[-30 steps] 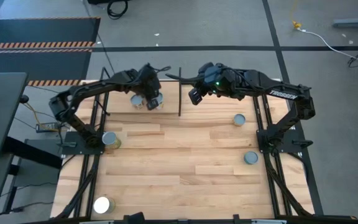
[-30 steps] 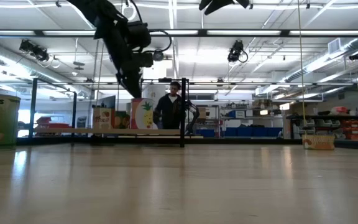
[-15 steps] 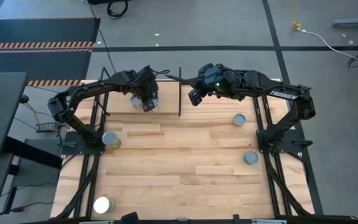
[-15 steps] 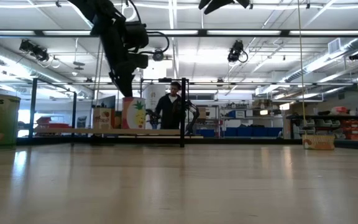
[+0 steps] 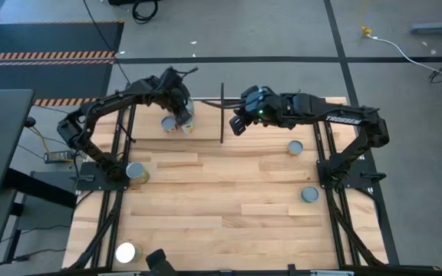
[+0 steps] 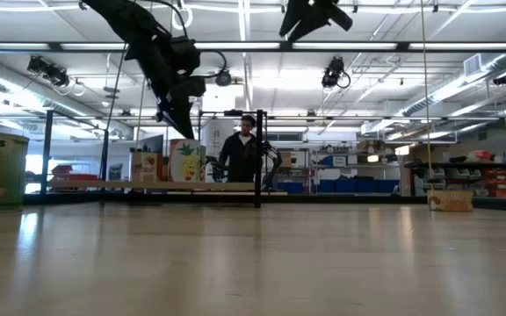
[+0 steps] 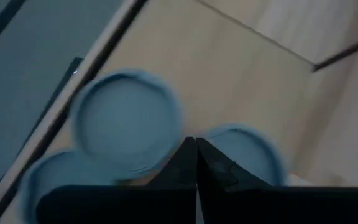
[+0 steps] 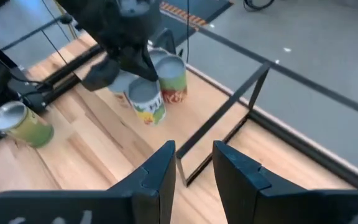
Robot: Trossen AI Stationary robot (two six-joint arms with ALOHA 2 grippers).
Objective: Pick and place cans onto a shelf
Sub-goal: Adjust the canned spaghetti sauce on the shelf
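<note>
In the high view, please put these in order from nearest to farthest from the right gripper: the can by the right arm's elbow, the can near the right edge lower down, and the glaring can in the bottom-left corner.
Measured from the right gripper, at the shelf end:
1. The can on the table's right side, closest to the shelf.
2. The can farther down the right side.
3. The glaring can in the near-left corner, clearly farthest.
</note>
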